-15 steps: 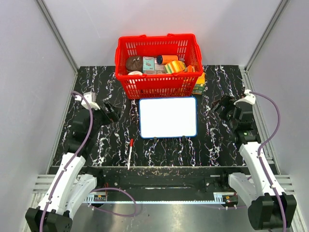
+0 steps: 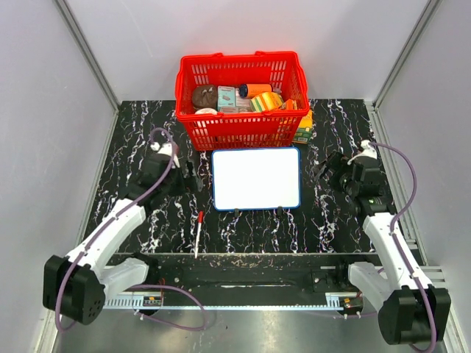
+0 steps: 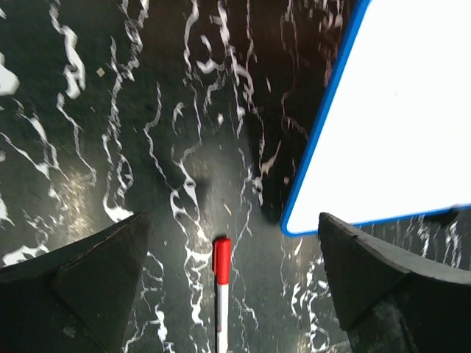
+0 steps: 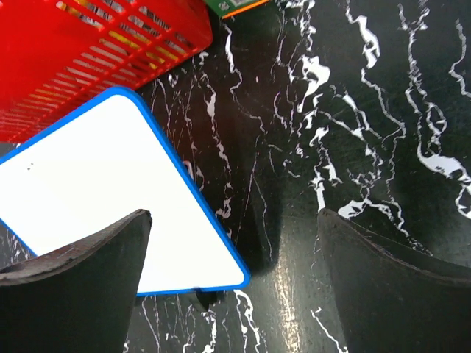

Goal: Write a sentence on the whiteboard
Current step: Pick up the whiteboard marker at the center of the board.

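Whiteboard [image 2: 255,179] checked: found flat at mid-worktop [image 2: 147,121], just in front of red basket [image 2: 237,59], between both arms. Saw clean white face, blue rim, no writing. Judged task barely begun; grasping marker [image 2: 198,232] and all writing left. Noted marker lying loose near board's left corner. Recorded left gripper [image 3: 232,220] and right gripper [image 4: 234,213] spread wide, holding nothing.

Blue-rimmed whiteboard [image 2: 255,179] lies flat, face plain white, just beside red basket [image 2: 235,132]
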{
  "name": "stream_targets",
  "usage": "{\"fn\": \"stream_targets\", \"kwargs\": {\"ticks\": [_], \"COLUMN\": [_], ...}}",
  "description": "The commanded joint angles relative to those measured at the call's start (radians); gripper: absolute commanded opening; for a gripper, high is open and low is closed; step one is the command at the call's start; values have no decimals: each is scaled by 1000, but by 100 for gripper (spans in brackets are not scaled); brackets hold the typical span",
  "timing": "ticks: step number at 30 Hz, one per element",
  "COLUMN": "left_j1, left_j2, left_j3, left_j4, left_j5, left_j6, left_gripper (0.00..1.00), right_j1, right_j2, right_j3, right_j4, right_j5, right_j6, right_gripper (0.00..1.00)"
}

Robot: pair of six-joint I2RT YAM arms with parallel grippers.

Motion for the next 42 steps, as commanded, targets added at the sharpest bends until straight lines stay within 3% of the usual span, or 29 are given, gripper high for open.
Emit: {"fn": "stream_targets", "kwargs": {"ticks": [1, 8, 10, 15, 19, 21, 30, 36, 38, 42], "left_j1": [-105, -262, -308, -398, -459, -481, -543, -569, -567, -575], "left_j2": [42, 114, 124, 170, 198, 189, 200, 232, 208, 96], "left_j3": [34, -19, -39, -99, -156, -167, -188, -170, -171, -133], "left_j4": [-102, -215, -238, -239, -238, -245, -281, -301, -304, -388], "left_j5": [-111, -218, -243, -243, -221, -218, -201, -223, -229, -289], "left_j6": [-13, -162, -208, -262, -309, -340, -406, -429, -437, -440], "left_gripper": [99, 98, 88, 74, 49, 44, 41, 8, 1, 0], "right_j1": [2, 2, 2, 3, 2, 2, 2, 2, 3, 2], "right_j2": [8, 31, 41, 53, 51, 50, 57, 61, 54, 25], "right_j3": [-17, -31, -31, -28, -30, -30, -39, -41, -41, -22], "right_j4": [-1, -10, -11, -13, -16, -14, -8, -7, -16, -40], "right_j5": [-70, -107, -113, -130, -135, -139, -159, -179, -185, -207], "right_j6": [12, -5, -7, -13, -14, -16, -13, -10, -14, -24], "right_gripper": [100, 100, 100, 100, 100, 100, 100, 100, 100, 100]}}
